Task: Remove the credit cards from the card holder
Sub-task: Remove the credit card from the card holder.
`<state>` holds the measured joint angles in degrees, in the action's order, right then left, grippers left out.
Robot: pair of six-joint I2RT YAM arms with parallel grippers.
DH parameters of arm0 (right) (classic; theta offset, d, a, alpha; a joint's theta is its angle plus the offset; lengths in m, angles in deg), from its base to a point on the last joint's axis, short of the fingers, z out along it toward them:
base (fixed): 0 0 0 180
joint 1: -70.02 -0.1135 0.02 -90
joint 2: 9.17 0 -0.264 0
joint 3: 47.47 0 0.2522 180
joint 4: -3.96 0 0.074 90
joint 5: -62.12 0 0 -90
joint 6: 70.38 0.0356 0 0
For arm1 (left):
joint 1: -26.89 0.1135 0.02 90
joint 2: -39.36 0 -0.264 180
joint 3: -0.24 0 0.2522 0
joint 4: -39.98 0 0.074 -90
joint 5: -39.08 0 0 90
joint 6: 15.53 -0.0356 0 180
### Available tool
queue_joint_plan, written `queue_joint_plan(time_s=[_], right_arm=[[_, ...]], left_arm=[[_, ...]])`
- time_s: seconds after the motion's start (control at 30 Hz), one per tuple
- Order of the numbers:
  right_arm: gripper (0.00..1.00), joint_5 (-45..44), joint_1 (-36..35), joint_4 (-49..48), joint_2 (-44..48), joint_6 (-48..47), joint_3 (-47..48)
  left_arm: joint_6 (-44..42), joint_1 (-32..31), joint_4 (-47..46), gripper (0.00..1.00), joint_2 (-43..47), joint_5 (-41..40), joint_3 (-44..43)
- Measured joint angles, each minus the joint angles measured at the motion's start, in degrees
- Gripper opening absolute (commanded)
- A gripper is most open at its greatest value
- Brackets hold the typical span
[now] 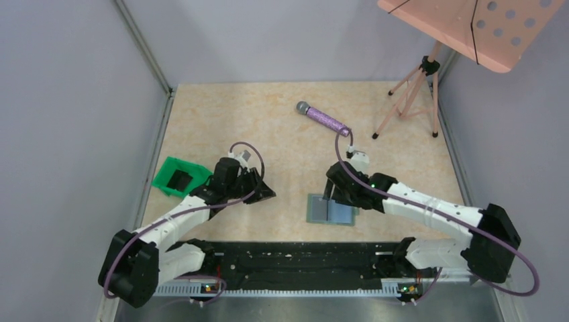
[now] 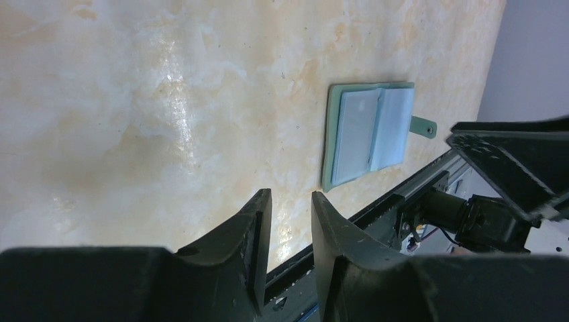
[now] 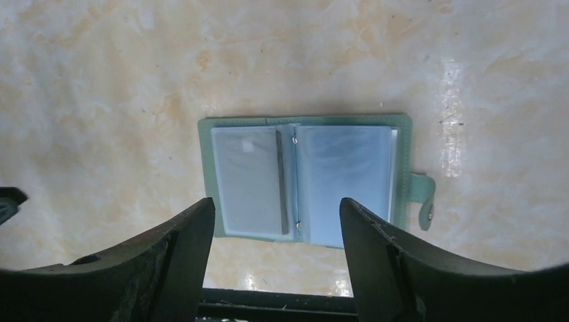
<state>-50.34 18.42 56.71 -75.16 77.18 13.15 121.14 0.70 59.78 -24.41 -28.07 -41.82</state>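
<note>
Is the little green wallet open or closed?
Open. The card holder lies spread flat, both pale inner panels facing up, snap tab unfastened at the side.

Below my black right claw I see a grey-green holder with pale blue panels on a beige marbled table. Left of my left claw: bright green bin, black card. Beyond the right claw: glittery purple mic.

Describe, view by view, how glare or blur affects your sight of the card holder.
Top external: even light, the card holder small and dull. Left wrist: a glare streak on the table, the card holder sharp, the left tool dark and soft-edged. Right wrist: the card holder's panels hazy, glare spots on the table beside it, the right tool dark.
</note>
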Motion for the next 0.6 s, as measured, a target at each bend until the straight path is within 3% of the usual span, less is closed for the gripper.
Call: queue_joint_plan(time_s=[0.27, 0.6], right_arm=[[0.70, 1.2, -2.8, -8.1, -13.0, -0.4, -1.3], [0.69, 1.0, -4.4, -8.0, -23.0, -1.5, 3.5]], left_arm=[[-2.5, -0.1, 6.2, 0.33, 9.6, -5.7, -0.9], [-3.7, -0.1, 10.6, 0.34, 15.9, -10.4, -1.0]])
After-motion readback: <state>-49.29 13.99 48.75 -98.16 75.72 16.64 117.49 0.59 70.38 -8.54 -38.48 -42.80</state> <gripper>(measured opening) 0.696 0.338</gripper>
